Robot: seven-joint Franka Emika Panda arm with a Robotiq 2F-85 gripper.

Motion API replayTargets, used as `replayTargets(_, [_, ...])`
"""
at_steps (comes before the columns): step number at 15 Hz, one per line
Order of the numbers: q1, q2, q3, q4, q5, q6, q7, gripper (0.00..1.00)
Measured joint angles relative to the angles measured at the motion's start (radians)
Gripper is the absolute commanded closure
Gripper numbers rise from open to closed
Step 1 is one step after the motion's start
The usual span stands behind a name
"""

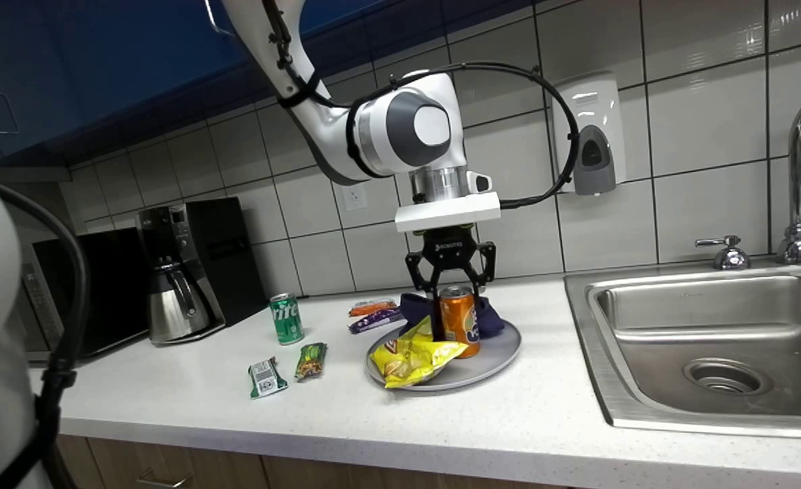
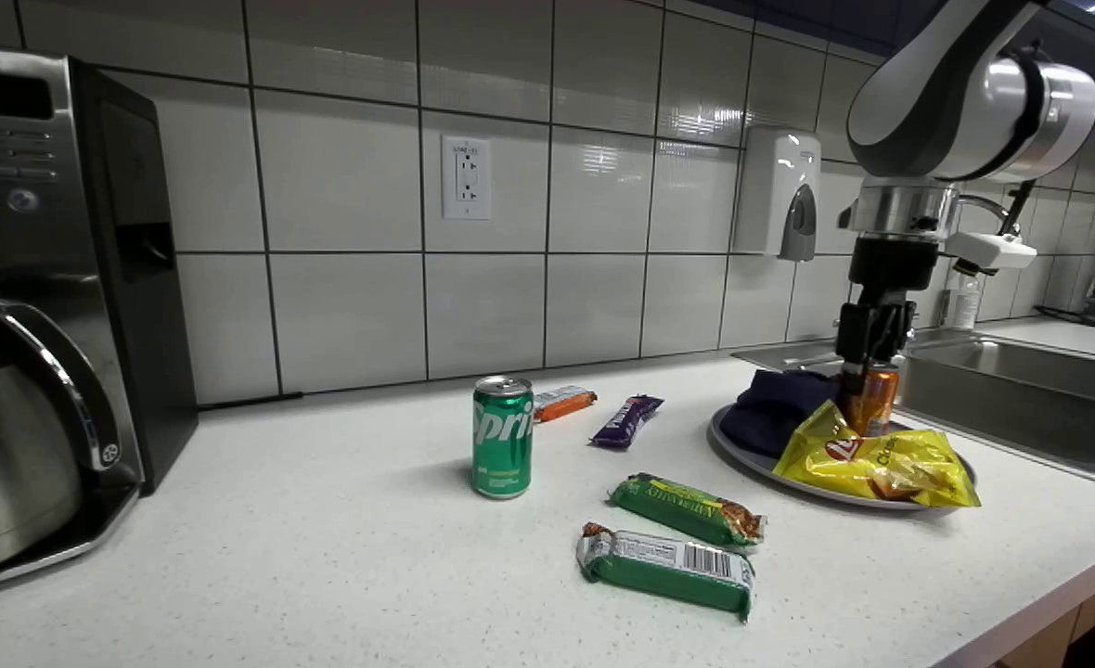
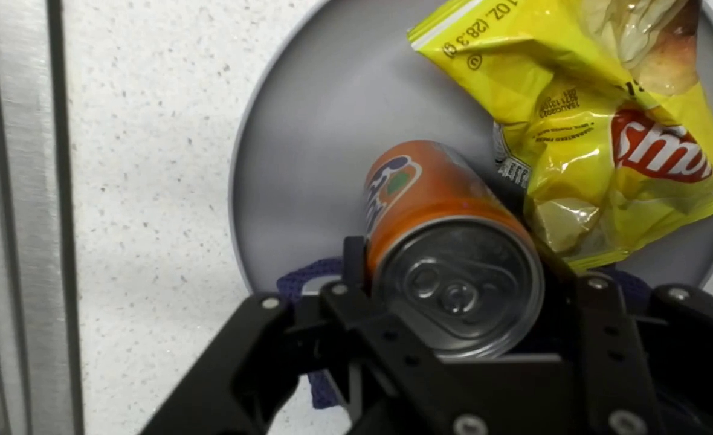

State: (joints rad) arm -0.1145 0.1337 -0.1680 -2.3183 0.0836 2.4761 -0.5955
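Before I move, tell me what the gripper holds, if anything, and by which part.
I can't tell: the orange can is between the fingers of the gripper, flanked on its sides, but whether both fingers press on it doesn't show.

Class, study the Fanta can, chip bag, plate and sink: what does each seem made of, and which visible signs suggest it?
Fanta can: glossy printed metal, probably aluminium; silvery rim and pull tab.
Lay's chip bag: shiny, flexible film, likely plastic; bright highlights along creases.
Plate: smooth grey, low sheen; plastic or ceramic, the look leaves it open.
Sink: satin metal, likely stainless steel; soft grey reflections.
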Motion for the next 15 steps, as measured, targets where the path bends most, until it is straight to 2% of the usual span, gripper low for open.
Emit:
replayTargets(8, [-0.004,-0.044,0.003,0.006,0.013,-0.038,0.0,0.62])
replayTargets(15, [-0.033,-0.102,-0.011,0.006,0.012,-0.086,0.0,0.62])
